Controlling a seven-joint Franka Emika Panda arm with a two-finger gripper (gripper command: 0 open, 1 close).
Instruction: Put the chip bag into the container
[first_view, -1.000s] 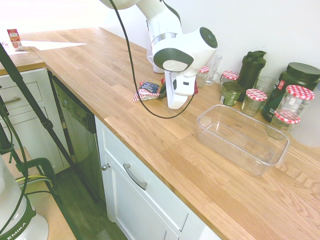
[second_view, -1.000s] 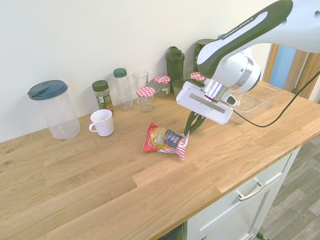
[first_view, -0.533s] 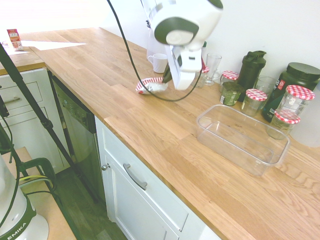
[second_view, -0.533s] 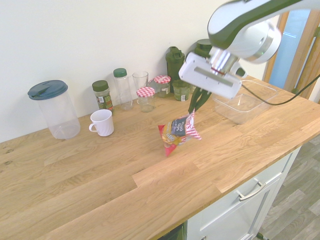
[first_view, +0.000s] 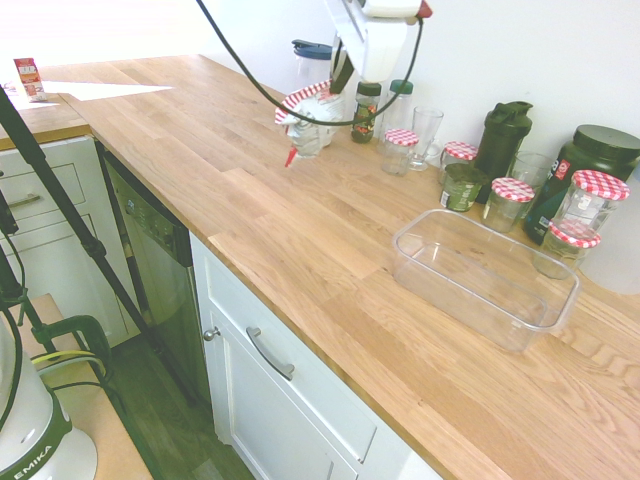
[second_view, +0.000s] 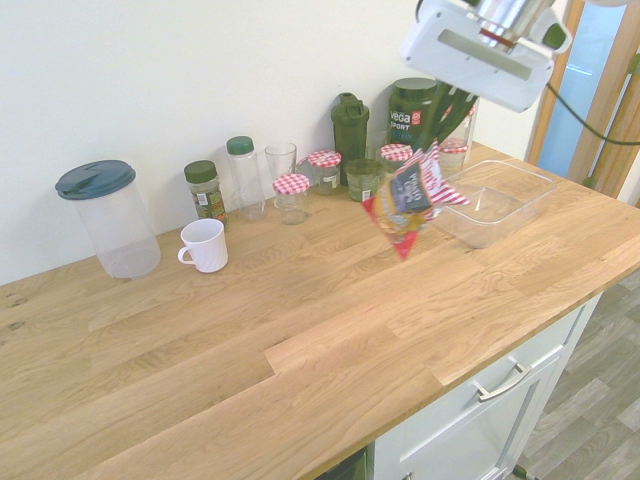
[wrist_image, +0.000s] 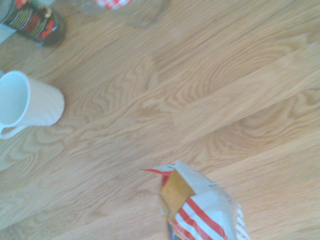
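While the gripper (second_view: 440, 122) pinches the crumpled red-and-white striped foil chip bag (second_view: 408, 198) dangling clear of the wooden counter (second_view: 300, 330), carry it fully above the clear rectangular plastic container (second_view: 497, 200) before letting go.

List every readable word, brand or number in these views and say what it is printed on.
"vega SPORT": on the big dark tub by the wall, in the second exterior view.
"EMIKA": on the white-and-green unit on the light wooden stand, in the first exterior view; its start is cut off.
Chip bag: print blurred, unreadable.
Spice jar label: too small.
Small red carton on the far counter: too small.
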